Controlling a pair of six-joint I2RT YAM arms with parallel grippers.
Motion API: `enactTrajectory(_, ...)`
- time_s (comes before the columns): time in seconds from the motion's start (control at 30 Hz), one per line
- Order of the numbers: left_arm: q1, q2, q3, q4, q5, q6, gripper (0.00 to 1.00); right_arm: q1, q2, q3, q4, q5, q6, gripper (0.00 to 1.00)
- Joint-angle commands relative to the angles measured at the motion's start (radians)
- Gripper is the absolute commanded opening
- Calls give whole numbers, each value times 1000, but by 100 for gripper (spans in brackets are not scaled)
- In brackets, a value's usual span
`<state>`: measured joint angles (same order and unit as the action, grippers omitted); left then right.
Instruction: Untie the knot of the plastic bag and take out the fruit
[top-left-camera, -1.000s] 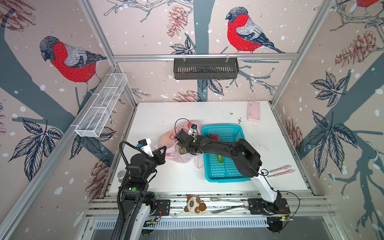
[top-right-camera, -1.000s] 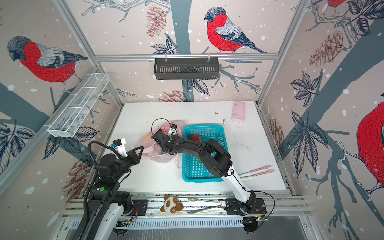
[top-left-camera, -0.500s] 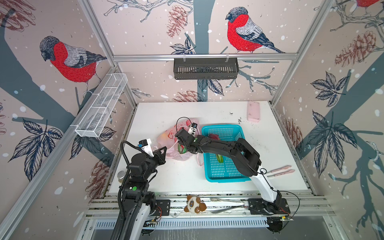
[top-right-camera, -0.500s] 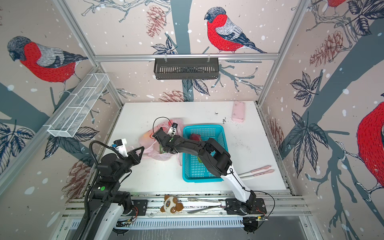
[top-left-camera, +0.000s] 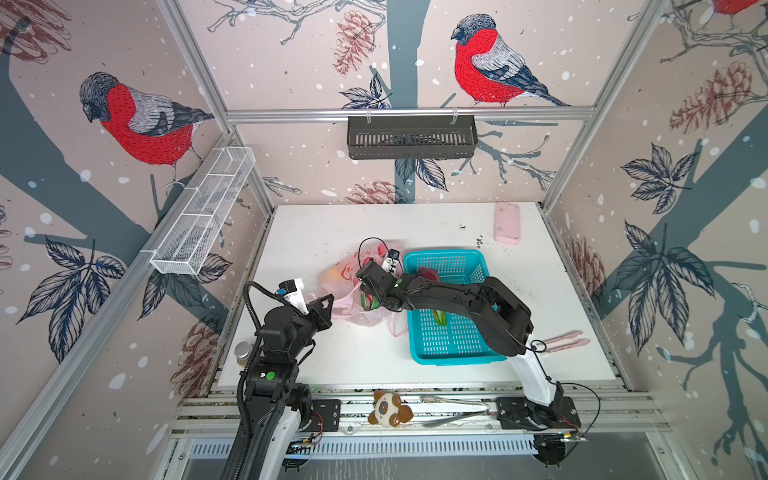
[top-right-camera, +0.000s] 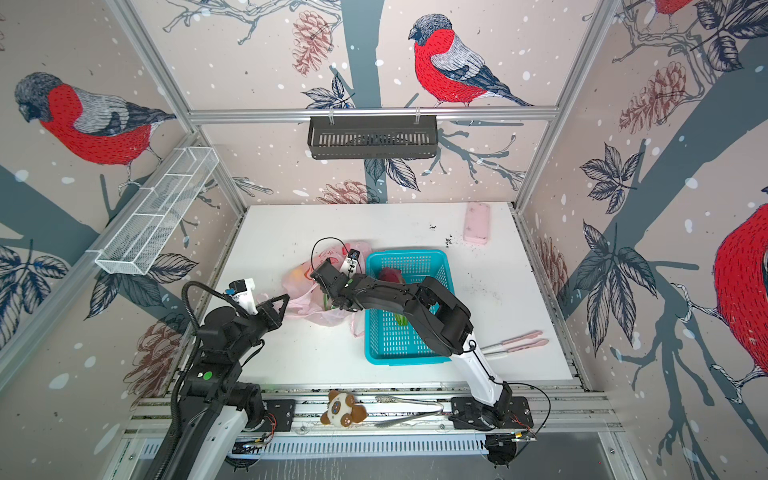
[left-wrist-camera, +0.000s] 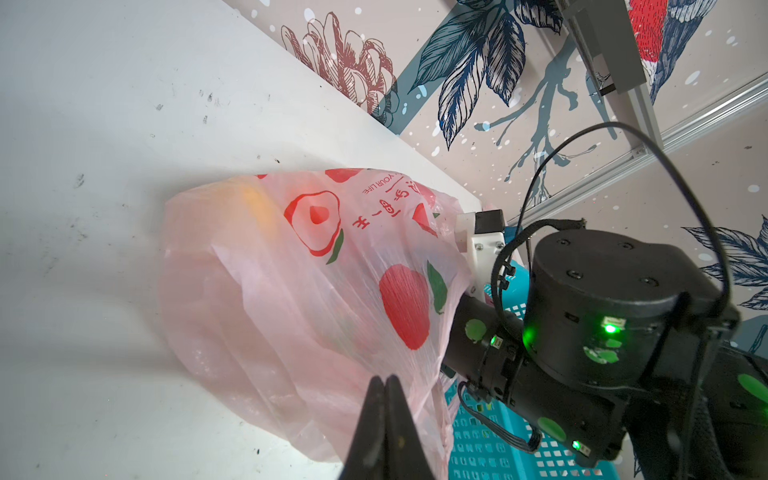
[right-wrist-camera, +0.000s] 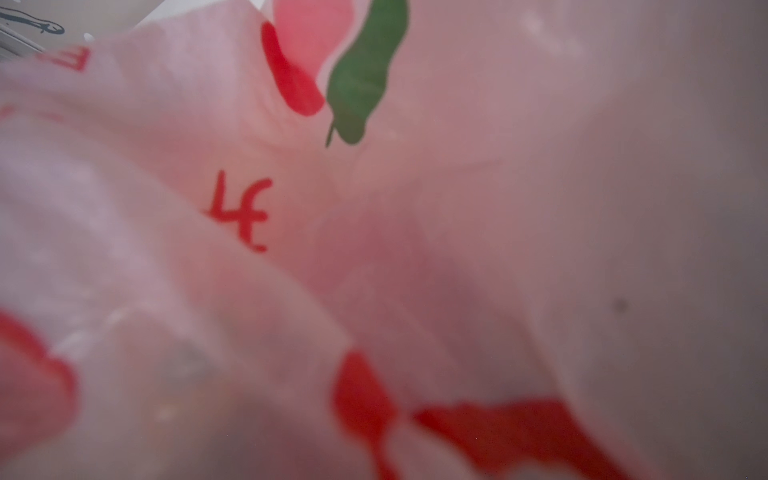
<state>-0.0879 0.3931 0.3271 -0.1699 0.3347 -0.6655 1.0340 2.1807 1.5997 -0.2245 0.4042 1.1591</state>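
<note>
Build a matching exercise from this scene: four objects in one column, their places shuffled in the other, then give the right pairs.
Objects
1. plastic bag
2. dragon fruit
3. pink block
4. plush toy

Places
A. far right corner of the table
B. on the front rail, off the table
C. inside the turquoise basket
D. on the table beside the basket

Pairs: 1-D, 2-C, 3-A, 4-B
</note>
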Motion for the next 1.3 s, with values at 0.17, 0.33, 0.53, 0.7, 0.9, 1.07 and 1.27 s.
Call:
enactTrajectory(0.17, 0, 13, -2, 36, -22, -6, 0, 14, -66, -34, 33, -14, -39, 29)
enactTrajectory(0.33, 0, 24, -5, 49, -32, -3, 0, 19, -113, -69, 59, -5, -41, 28)
enactTrajectory(0.53, 0, 33, -5, 61, -34, 0, 0, 26, -148, -81, 72, -4, -53, 27)
enactTrajectory(0.7, 0, 35, -8, 65, -40, 0, 0, 32, -181, -104, 102, -10, -53, 26)
enactTrajectory(0.9, 0, 39, -20, 76, -48, -2, 0, 34, -219, -120, 122, -10, -56, 26)
enactTrajectory(1.07, 0, 38, -31, 79, -60, -8, 0, 34, -255, -142, 140, -4, -53, 25)
enactTrajectory(1.27, 0, 28, -29, 70, -65, -10, 0, 31, -284, -159, 145, 22, -49, 25)
